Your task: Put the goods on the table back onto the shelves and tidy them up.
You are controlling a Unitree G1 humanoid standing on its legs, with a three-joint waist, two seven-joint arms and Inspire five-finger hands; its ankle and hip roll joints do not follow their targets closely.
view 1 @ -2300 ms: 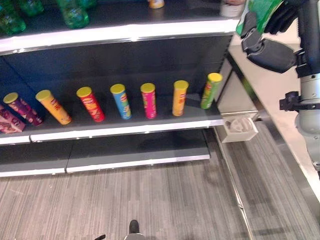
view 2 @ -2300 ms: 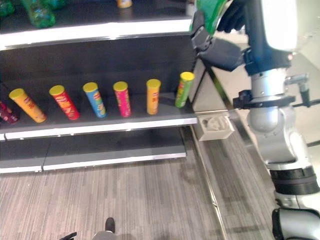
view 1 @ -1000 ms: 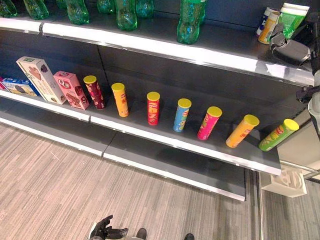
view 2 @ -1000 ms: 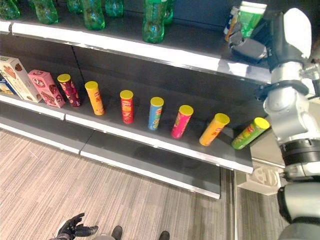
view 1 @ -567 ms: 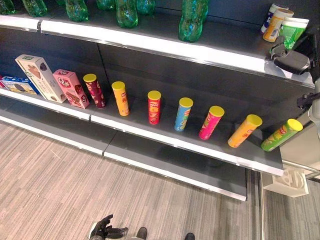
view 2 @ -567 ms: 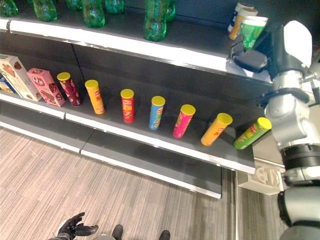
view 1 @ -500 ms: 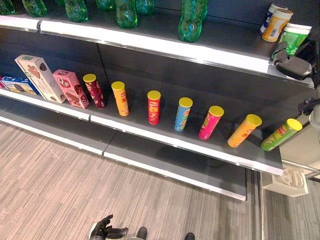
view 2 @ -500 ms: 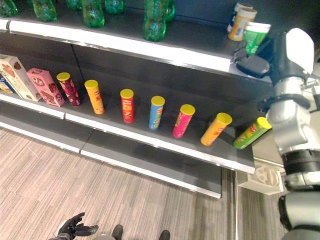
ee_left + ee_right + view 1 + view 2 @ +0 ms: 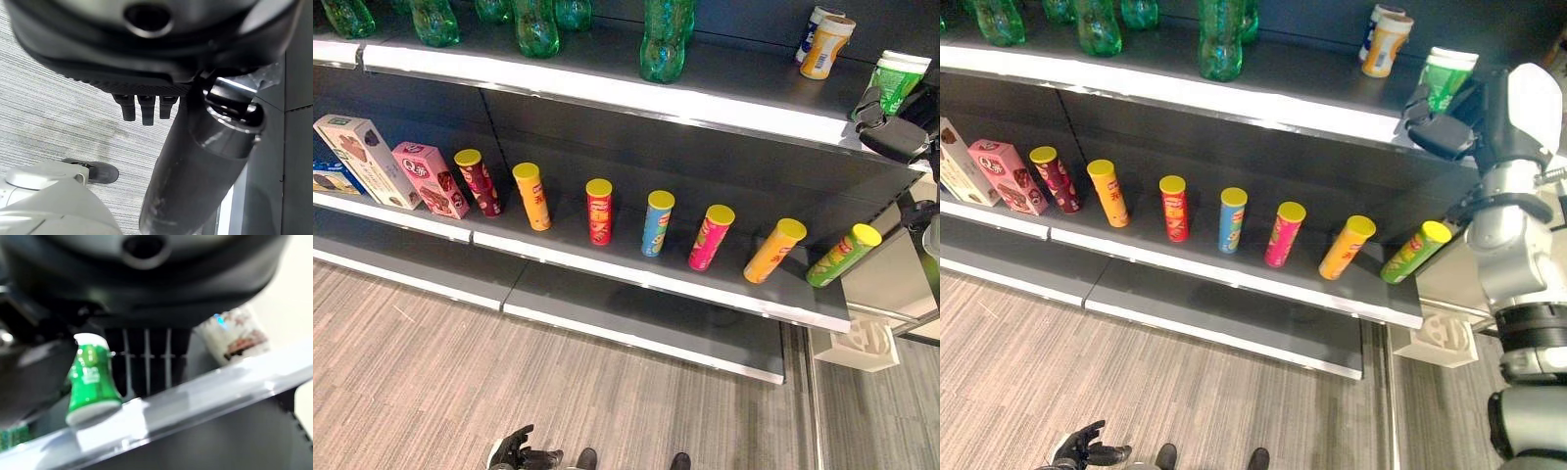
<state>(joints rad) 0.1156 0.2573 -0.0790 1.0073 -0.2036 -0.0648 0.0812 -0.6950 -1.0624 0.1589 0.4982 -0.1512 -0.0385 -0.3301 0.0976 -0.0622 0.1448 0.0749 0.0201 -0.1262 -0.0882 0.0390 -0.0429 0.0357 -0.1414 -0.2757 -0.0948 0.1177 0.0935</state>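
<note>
A green cup with a white lid stands at the right end of the upper shelf, close to its front edge. My right hand is shut on the green cup, thumb on one side and fingers behind it. Beside it on the same shelf stand an orange cup and a white-and-blue cup. My left hand hangs low over the floor, open and holding nothing, its fingers showing in the left wrist view.
Several green bottles stand along the upper shelf. The middle shelf carries a row of coloured chip cans and snack boxes at the left. A bare lower shelf sits beneath. A white holder sits above the floor by the shelf's right end.
The camera has swung from the shelf's right end to face the shelves. My right hand has brought the green cup down to the upper shelf's right end, away from the orange cup.
</note>
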